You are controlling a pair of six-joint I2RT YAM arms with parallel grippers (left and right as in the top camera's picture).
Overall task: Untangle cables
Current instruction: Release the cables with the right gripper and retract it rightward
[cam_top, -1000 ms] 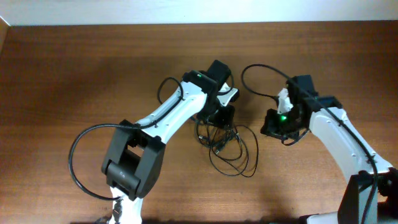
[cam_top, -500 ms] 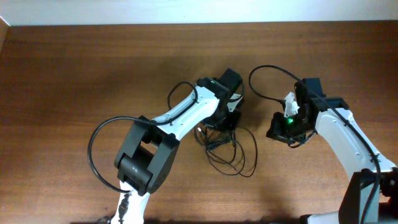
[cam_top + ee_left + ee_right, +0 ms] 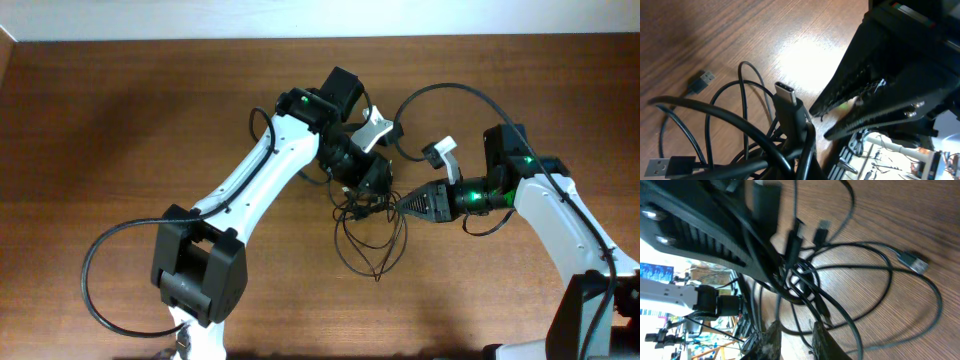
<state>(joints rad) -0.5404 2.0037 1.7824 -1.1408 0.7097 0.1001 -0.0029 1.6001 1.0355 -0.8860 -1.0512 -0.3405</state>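
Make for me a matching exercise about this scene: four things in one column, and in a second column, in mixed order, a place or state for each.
Things:
1. USB-C plug
2. USB-A plug
3. left gripper
4. right gripper

Places or states:
A. fingers slightly apart, tips close beside the cables
B. lies flat on the table, outside the loops
C. shut on the cables, at the top of the tangle
D. stands upright out of the tangle

Pairs: 1-D; 2-B; 3-C; 4-A
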